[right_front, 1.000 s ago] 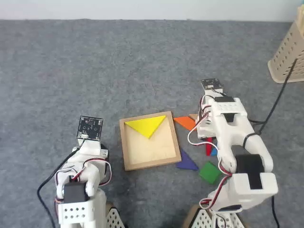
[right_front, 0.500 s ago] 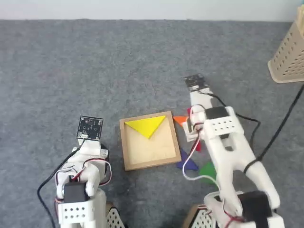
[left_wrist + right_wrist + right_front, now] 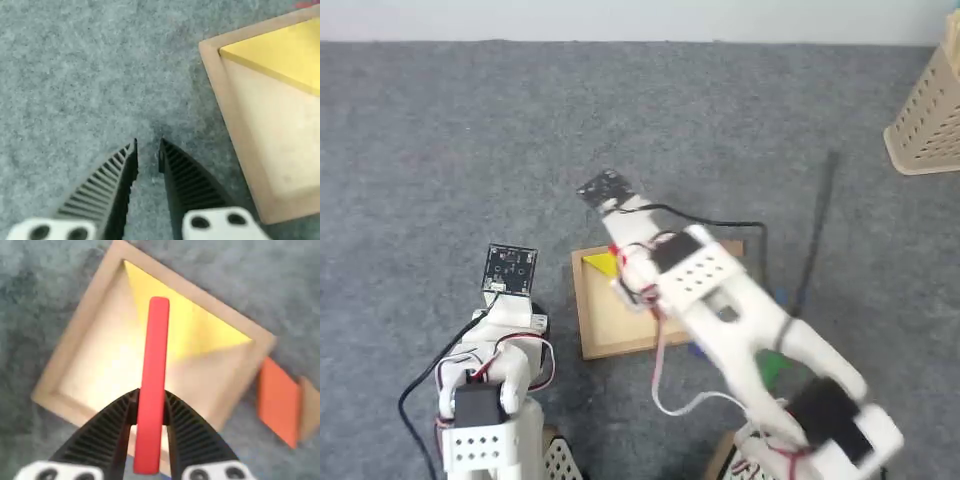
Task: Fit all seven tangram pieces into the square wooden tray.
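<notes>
Open carpet, crowded tray
Carpet (image 3: 520,120) upper left lies open — the right arm (image 3: 720,300) and its red piece (image 3: 156,340) cross the tray (image 3: 582,310), yellow triangle (image 3: 602,263) filling its upper part.

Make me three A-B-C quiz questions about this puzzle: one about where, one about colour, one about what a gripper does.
1. Where is the yellow triangle? A in the wooden tray; B beside it; C in a gripper.
2. What colour piece does the right gripper hold? A green; B red; C blue.
3. The left gripper is: A holding a piece; B holding nothing; C inside the tray.
Answers: 1 A, it lies along the tray's upper side. 2 B, the red piece is clamped on edge. 3 B, it hangs over bare carpet.
</notes>
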